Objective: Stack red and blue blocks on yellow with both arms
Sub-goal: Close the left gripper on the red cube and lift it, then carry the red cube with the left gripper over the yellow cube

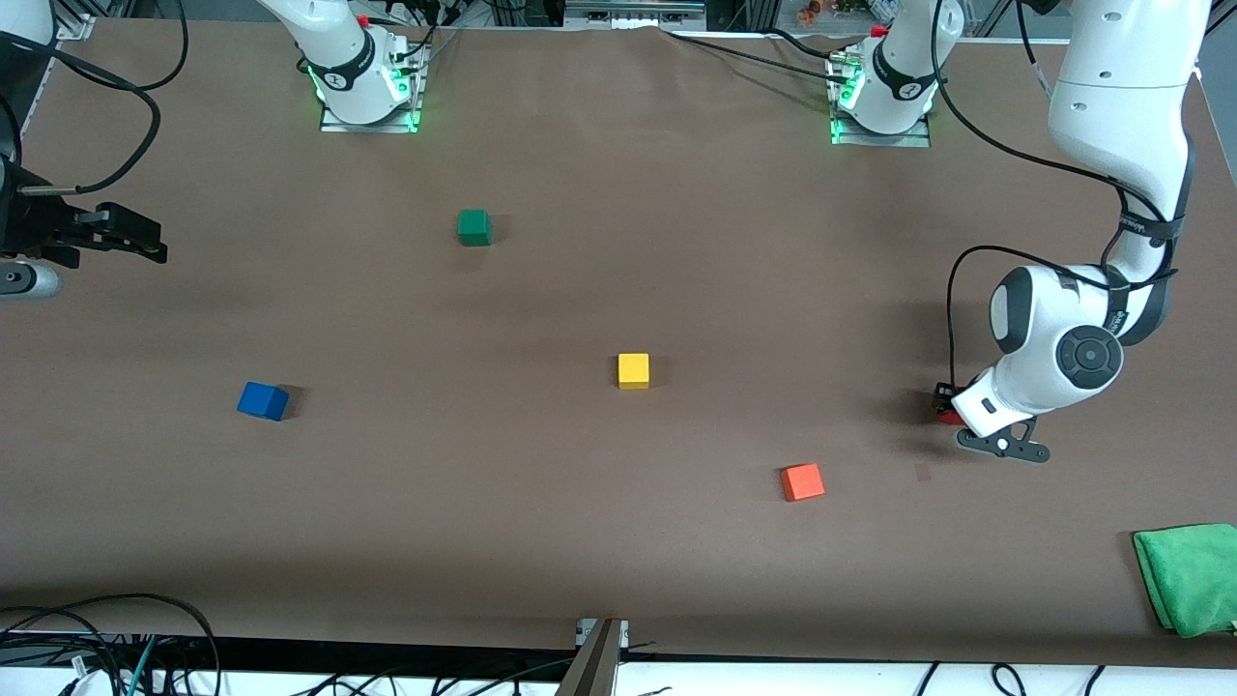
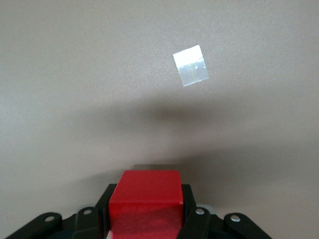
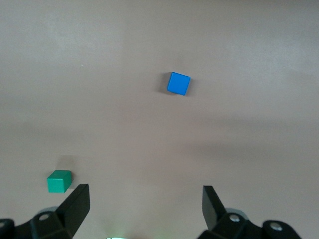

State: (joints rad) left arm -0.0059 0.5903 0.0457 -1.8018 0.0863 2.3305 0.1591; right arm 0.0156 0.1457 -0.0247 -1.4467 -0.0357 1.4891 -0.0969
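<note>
The red block sits low at the table near the left arm's end, with my left gripper shut on it. In the left wrist view the red block fills the gap between the black fingers. The blue block lies toward the right arm's end, the yellow block near the table's middle. My right gripper hangs open and empty over the right arm's end. From its wrist view the gripper looks down on the blue block.
An orange cube lies nearer the front camera than the yellow block. A green cube lies nearer the bases. A green cloth sits at the corner by the left arm's end. A pale tape square marks the table.
</note>
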